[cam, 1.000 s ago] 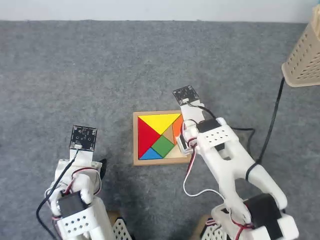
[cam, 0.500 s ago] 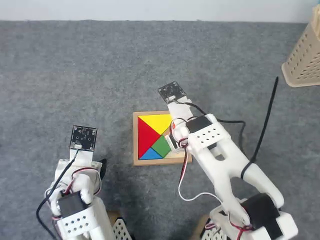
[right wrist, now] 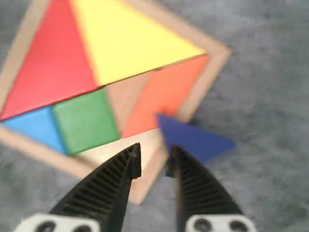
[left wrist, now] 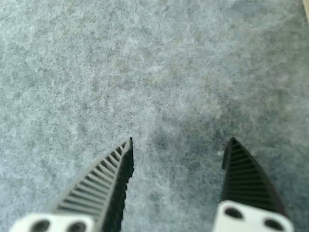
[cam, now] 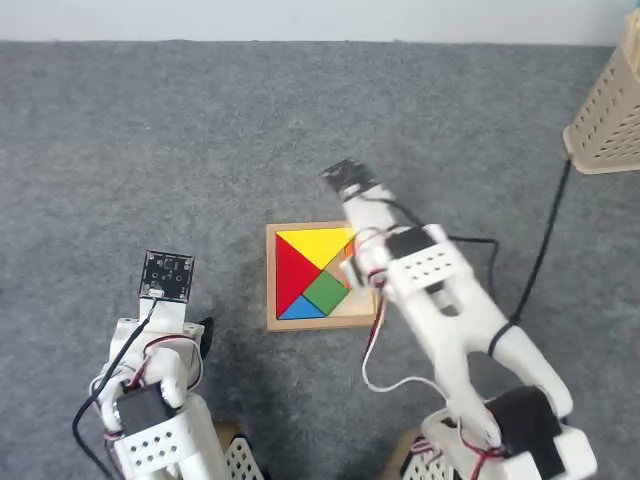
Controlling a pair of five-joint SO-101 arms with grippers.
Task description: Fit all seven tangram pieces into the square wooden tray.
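— High view: where is the square wooden tray (cam: 271, 285)?
— Mid-table on grey carpet (cam: 150, 130), square to the table's edges. Open carpet runs along its far and left sides; the right arm (cam: 440, 295) covers its right rim.
— Which pieces are inside?
— Yellow triangle (cam: 318, 245) against the far rim, red triangle (cam: 290, 270) along the left, green square (cam: 326, 290) at centre, light blue triangle (cam: 301, 309) in the near-left corner. The right wrist view adds an orange piece (right wrist: 166, 92) along the right rim. Beside it lie a tan patch (right wrist: 123, 99) and a pale patch (right wrist: 145, 142): piece or bare floor, I cannot tell.
— And the dark blue triangle (right wrist: 195, 137)?
— Astride the right rim: one corner over the tray's inside beside the orange piece, the rest out over carpet.
— The right gripper (right wrist: 153, 149)?
— Low over that near-right corner, fingers a narrow slit apart with nothing between them; one finger (right wrist: 193, 188) meets the dark blue triangle's edge.
— The left gripper (left wrist: 179, 141)?
— Fingers wide apart above carpet; the left arm (cam: 150, 385) sits near the table's front edge, well apart from the tray.
— Anything crowding the edges?
— A perforated beige basket (cam: 610, 95) at the far right, and a black cable (cam: 545, 240) running from beside it down to the right arm.
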